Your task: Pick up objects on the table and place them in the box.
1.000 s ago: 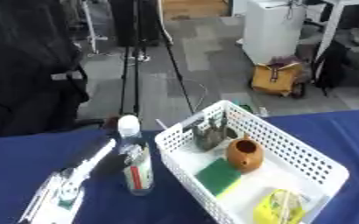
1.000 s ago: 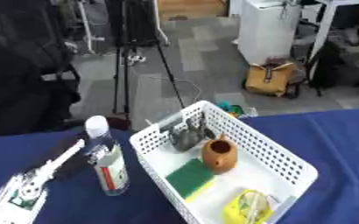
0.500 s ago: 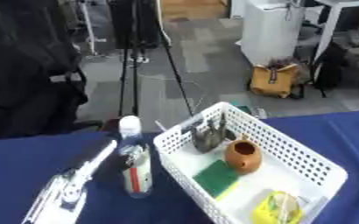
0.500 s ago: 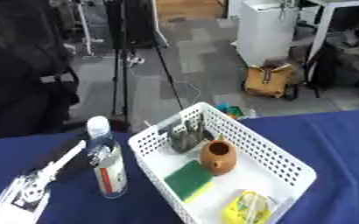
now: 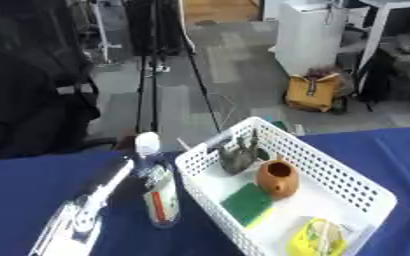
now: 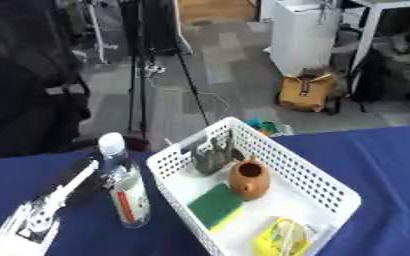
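Left eye view: bottle (image 5: 156, 192) stands just beside basket (image 5: 327, 167).

A white perforated basket (image 6: 331, 187) is seen askew on the blue tablecloth (image 6: 392, 155). Inside it, a brown clay teapot (image 6: 248, 179) is set near the middle, a green sponge (image 6: 214, 206) lies to its near left, a yellow packet (image 6: 283, 237) is placed at the near end, and a grey metallic object (image 6: 210, 153) is propped at the far end. Just left of the basket, a clear bottle with a white cap (image 6: 124, 190) stands upright. The left arm (image 6: 38, 217), white and black, is seen at the lower left; its hand points toward the bottle.
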{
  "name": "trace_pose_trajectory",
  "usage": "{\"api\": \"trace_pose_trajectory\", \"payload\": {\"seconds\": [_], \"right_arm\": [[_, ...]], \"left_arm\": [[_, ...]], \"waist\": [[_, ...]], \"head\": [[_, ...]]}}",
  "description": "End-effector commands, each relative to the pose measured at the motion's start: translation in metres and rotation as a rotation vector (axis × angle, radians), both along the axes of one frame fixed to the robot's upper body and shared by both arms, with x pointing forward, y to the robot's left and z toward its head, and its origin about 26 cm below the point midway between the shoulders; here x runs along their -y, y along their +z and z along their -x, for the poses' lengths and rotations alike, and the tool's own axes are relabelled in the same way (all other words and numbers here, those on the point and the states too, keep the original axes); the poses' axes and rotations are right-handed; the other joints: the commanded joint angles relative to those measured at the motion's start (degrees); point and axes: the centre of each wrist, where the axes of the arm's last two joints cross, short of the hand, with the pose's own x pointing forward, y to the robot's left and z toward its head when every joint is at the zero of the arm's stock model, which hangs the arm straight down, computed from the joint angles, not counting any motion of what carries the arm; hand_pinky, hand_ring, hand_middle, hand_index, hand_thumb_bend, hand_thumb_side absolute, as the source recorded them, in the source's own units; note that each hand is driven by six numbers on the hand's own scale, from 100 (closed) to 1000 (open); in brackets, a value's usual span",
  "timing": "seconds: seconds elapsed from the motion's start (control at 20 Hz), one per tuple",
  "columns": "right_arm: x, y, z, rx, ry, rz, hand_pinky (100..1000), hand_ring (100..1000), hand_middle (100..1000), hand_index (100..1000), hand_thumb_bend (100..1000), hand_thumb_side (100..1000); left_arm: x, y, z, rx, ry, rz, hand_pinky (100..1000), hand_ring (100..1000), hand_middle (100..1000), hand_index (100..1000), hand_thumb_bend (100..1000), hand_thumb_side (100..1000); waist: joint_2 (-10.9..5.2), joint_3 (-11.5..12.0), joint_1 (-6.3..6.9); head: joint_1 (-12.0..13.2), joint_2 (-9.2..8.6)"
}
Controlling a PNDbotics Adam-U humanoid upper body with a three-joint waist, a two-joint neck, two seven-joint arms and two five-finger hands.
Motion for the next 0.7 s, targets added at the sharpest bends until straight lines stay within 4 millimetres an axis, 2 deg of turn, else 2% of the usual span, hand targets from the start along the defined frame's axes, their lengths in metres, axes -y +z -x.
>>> {"api": "trace_pose_trajectory", "payload": {"seconds": [0.05,0.45,0.7], "right_arm": [[0.0,0.006,0.002,0.023,0.004,0.002,641,516,592,696,100,812],[0.0,0.006,0.002,0.023,0.003,0.0,642,516,592,697,100,812],[0.0,0.006,0.002,0.019,0.002,0.002,643,516,592,697,100,812]], "left_arm": [[-0.001,0.012,0.005,0.061,-0.001,0.026,1000,1000,935,833,100,1000],[-0.001,0.018,0.01,0.118,0.033,0.017,1000,1000,934,819,100,1000],[-0.003,0.031,0.016,0.162,0.062,-0.024,1000,1000,942,823,100,1000]], "waist": [[-1.31,0.1,-0.27],[-1.35,0.1,-0.34],[-1.46,0.2,-0.25]], "head": [[-0.1,-0.75],[-0.2,-0.85],[-0.4,-0.62]]}}
